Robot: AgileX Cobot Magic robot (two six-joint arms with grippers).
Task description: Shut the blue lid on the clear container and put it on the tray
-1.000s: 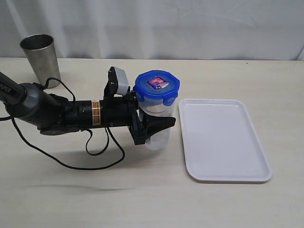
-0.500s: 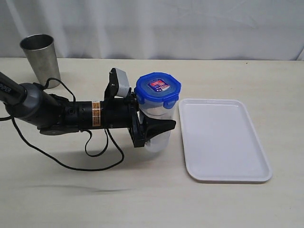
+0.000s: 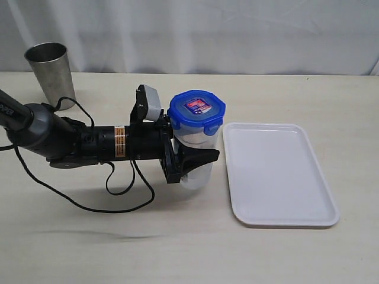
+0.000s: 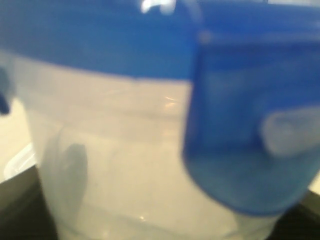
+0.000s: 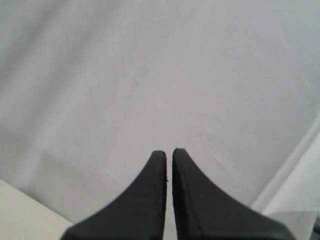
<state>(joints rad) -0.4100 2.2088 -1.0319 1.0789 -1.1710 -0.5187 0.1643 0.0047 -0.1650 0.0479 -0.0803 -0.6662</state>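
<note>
The clear container point(image 3: 198, 174) stands upright just left of the tray point(image 3: 278, 171), with the blue lid point(image 3: 196, 109) sitting on its top. My left gripper point(image 3: 206, 147) reaches in from the left and is shut on the container's body below the lid; one dark finger point(image 3: 198, 155) crosses its front. I cannot tell if the base touches the table. The left wrist view is filled by the container's wall point(image 4: 125, 165), the lid point(image 4: 90, 35) and one lid flap point(image 4: 245, 125), which hangs down. My right gripper point(image 5: 169, 155) is shut on nothing, facing a white curtain; the exterior view does not show it.
A steel cup point(image 3: 50, 71) stands at the back left of the table. A black cable point(image 3: 118, 189) loops on the table under the left arm. The white tray holds nothing. A white curtain point(image 3: 237, 29) hangs behind the table.
The left gripper and the lidded container hardly moved, then stayed still over the last half second.
</note>
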